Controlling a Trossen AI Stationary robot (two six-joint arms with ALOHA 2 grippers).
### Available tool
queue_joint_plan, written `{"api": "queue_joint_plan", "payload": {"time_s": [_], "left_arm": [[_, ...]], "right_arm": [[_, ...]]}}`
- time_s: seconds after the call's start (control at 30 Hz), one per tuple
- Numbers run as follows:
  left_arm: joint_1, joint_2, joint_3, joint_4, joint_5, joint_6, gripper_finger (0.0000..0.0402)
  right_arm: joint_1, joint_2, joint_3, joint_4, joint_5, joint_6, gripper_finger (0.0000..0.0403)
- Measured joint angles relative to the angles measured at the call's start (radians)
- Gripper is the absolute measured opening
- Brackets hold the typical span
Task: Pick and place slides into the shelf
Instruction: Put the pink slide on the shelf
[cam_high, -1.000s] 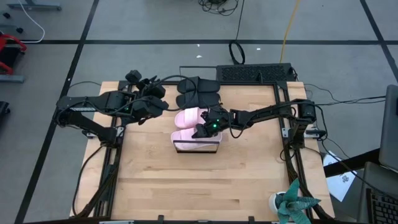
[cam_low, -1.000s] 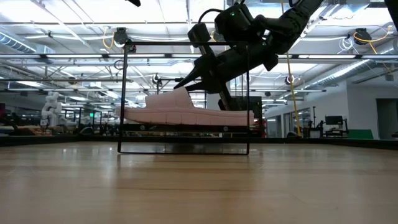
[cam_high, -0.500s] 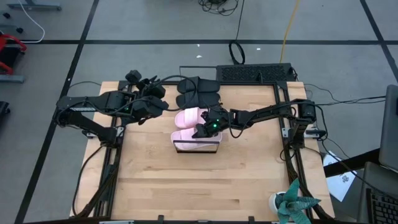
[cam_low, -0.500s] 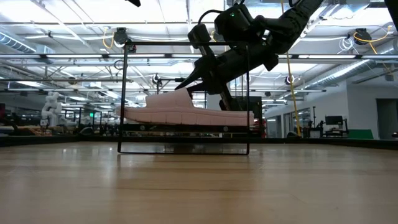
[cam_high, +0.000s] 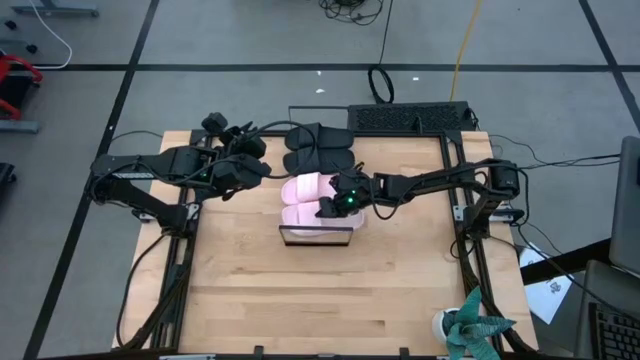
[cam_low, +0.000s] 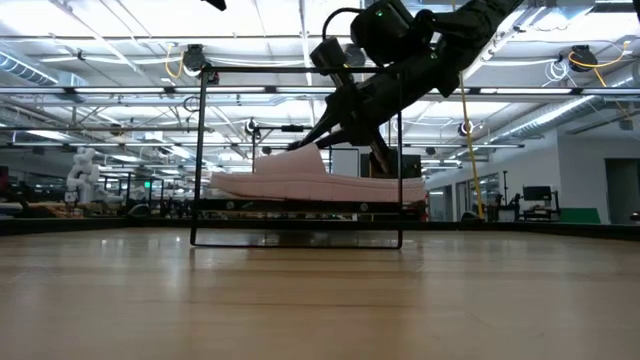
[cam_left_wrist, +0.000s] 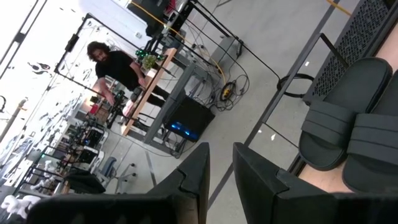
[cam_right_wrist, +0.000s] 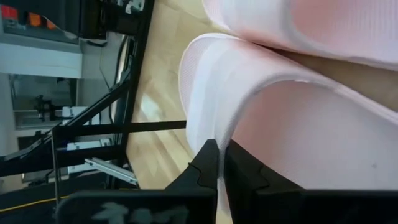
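Two pale pink slides lie side by side at the table's middle. My right gripper (cam_high: 335, 207) (cam_low: 312, 140) (cam_right_wrist: 219, 146) is shut on the nearer pink slide (cam_high: 302, 213) (cam_low: 315, 185). In the low view that slide lies level inside the shelf's black frame (cam_low: 200, 150), at the height of its board (cam_high: 318, 238). The other pink slide (cam_high: 303, 187) (cam_right_wrist: 298, 18) sits just beyond it. The black pair (cam_high: 318, 147) (cam_left_wrist: 354, 124) lies side by side near the far edge. My left gripper (cam_high: 262, 168) (cam_left_wrist: 221, 155) hovers left of the black pair, narrowly open and holding nothing. My right gripper pinches the edge of the nearer pink slide's strap (cam_right_wrist: 208, 124) between its two fingers (cam_right_wrist: 208, 163). It comes slanting down from the table's right. The slide stays level, sole down, at the height of the shelf board; its right end pokes past the frame's right post (cam_low: 400, 150).
A black keyboard-like box (cam_high: 410, 117) and cables sit at the far edge. A potted plant (cam_high: 475, 330) stands at the near right corner. Bare tabletop (cam_high: 320, 300) stretches in front of the shelf. A person (cam_left_wrist: 121, 68) stands in the room beyond the table.
My right gripper, still shut on the strap, has moved a little toward the table's right and far edge. The held pink slide has slid the same way along the shelf, and its right end now passes the frame's right post.
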Motion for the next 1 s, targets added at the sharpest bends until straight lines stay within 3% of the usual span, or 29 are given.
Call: {"api": "queue_joint_plan", "payload": {"time_s": [1.0], "left_arm": [[0.000,0.000,0.000,0.001,0.000,0.001,0.0078]], "right_arm": [[0.021,0.021,0.000,0.056,-0.003,0.051,0.0000]]}}
